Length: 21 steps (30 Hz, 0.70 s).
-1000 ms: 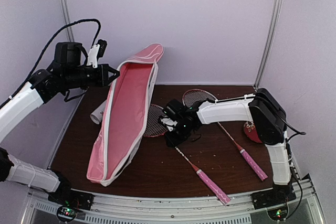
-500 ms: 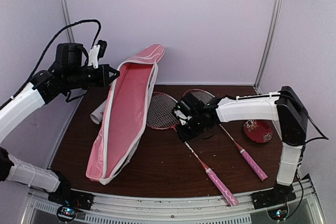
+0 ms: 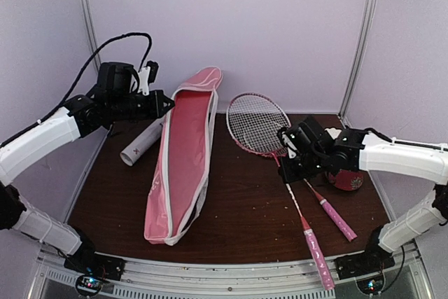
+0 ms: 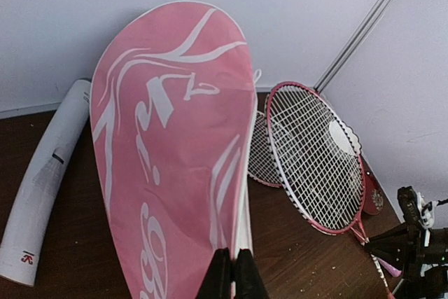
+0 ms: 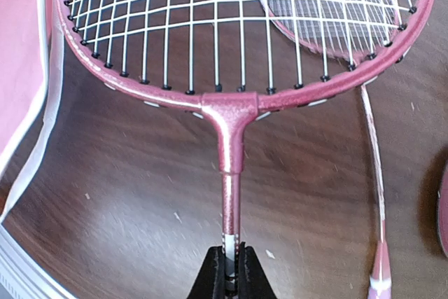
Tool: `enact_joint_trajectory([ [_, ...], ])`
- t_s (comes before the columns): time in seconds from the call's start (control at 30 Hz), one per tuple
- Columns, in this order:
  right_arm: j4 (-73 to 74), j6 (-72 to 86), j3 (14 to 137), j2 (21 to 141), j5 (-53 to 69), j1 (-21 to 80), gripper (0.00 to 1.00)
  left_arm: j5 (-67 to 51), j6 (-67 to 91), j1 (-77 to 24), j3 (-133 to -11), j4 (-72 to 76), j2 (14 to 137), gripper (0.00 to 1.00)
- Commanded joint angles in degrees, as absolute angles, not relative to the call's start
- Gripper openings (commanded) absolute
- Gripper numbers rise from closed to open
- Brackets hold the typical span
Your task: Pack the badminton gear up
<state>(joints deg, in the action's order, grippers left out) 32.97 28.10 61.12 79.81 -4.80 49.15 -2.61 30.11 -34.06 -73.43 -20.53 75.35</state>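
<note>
My left gripper [image 3: 165,106] is shut on the white-trimmed edge of the pink cover [image 3: 185,159] and holds its top end up. In the left wrist view the gripper [image 4: 232,275] pinches that edge of the cover [image 4: 168,159]. My right gripper [image 3: 285,163] is shut on the shaft of one red-framed racquet [image 3: 257,124], whose head is tilted up off the table and whose pink handle [image 3: 318,257] points to the near edge. In the right wrist view the gripper [image 5: 231,265] clamps the shaft just below the throat [image 5: 231,113]. The second racquet [image 3: 336,219] lies on the table behind it. The white tube [image 3: 140,143] lies left of the cover. One shuttlecock is in view.
A small red patterned dish [image 3: 351,181] sits at the right, partly behind my right arm. Metal posts stand at the back corners, with walls close on three sides. The dark wooden table [image 3: 238,215] shows between the cover and the racquets.
My right gripper has carried the racquet right and raised its head off the table. My left gripper has moved right with the cover's edge, which uncovers more of the tube.
</note>
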Motion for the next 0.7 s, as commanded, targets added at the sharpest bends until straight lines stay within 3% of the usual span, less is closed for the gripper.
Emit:
enact_joint_trajectory([
  [0.0, 37.1, 30.9, 55.8, 72.3, -7.8, 49.4, 0.00, -0.6, 33.4, -36.4, -73.5, -14.1, 78.5, 0.00],
  [0.23, 41.2, 29.3, 53.2, 67.2, -8.3, 54.8, 0.00, 1.4, 36.6, -40.6, -73.4, -11.9, 85.7, 0.00],
  [0.67, 40.0, 32.4, 49.6, 72.9, -3.4, 61.5, 0.00, -0.6, 40.3, -46.1, -73.8, -6.5, 94.5, 0.00],
])
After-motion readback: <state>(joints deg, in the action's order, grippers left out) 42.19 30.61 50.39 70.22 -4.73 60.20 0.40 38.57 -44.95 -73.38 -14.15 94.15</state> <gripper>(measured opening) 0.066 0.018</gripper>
